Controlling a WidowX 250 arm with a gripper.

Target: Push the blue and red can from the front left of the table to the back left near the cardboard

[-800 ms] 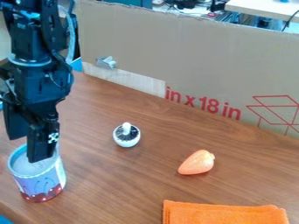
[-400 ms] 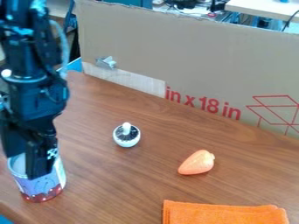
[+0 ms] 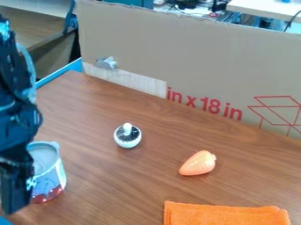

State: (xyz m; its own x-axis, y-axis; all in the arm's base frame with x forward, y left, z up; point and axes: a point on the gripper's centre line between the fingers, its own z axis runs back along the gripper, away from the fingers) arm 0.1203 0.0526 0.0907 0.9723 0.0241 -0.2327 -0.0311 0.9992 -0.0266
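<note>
**On counter, pincer crowds can**

At the view's left edge, the pincer, whether clenched or released impossible to tell, partly hides the upright, open-topped can; a sideways nudge could topple it.

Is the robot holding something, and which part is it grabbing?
I can't tell. The black gripper is at the left edge, partly in front of the can.

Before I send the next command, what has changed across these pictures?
The gripper has moved left and down in view, from over the can to its left side. The can, black-and-white toy, peach-coloured toy and orange cloth stayed put.
</note>
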